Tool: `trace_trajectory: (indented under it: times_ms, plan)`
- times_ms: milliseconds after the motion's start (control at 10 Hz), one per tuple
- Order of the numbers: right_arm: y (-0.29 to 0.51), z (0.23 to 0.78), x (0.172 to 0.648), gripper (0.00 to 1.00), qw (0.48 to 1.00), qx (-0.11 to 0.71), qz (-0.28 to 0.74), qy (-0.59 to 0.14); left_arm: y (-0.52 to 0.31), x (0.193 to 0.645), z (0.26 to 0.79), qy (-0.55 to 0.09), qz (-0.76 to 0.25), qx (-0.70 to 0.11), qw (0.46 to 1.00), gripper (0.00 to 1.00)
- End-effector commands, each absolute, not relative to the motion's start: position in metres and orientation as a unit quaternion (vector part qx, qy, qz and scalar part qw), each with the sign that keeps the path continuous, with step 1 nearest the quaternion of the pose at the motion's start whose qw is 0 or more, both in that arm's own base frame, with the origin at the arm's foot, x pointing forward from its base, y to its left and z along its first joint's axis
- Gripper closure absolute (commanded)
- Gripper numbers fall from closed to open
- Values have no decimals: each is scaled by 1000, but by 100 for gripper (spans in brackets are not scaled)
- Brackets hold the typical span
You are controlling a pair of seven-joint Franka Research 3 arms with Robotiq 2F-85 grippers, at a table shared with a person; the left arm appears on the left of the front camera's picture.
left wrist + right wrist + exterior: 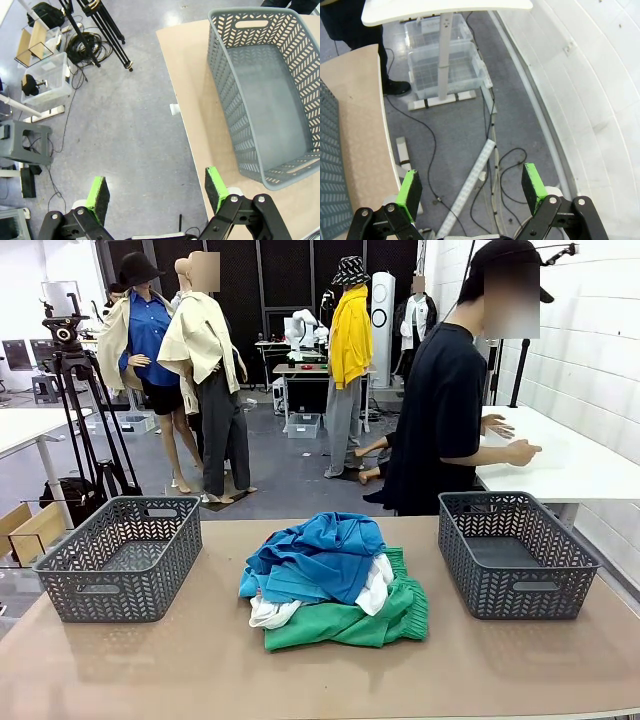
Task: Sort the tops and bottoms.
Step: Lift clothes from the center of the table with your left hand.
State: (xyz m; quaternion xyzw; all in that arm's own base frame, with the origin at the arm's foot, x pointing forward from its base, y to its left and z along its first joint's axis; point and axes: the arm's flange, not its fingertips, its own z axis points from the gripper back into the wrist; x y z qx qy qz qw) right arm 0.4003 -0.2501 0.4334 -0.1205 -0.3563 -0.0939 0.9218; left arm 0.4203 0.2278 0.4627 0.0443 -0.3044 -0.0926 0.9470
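Tan table point(150, 670) is carrying one heap dead centre, between left basket point(125, 585) and right basket point(520, 585), well apart from both. Blue shirts point(320, 550) are lying on top, white shirt point(378, 585) is poking out at the sides, and green shorts point(350, 625) are sitting underneath at the near edge. We're expecting all of it to be light, limp and tangled, so we're planning to pinch one raised fold, or the shorts' gathered waistband, and lift slowly. Left gripper point(156, 192) and right gripper point(471, 187) are both hanging spread wide, holding nothing. Front view is giving us the heap; left wrist view is adding the left basket's bare bottom from above; right wrist view is showing floor cables and storage boxes beside the table
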Motion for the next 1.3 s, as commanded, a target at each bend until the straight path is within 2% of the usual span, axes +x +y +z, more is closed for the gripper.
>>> trace_trajectory:
  times_ms: [0,1200]
  plan:
    - [-253,436,401,0,923,-122,-92,-353,232,419,460,-310,-97,44,945,0]
    - [-253,436,401,0,923,-122,-92,-353,232,419,460,-310,-97,44,945,0]
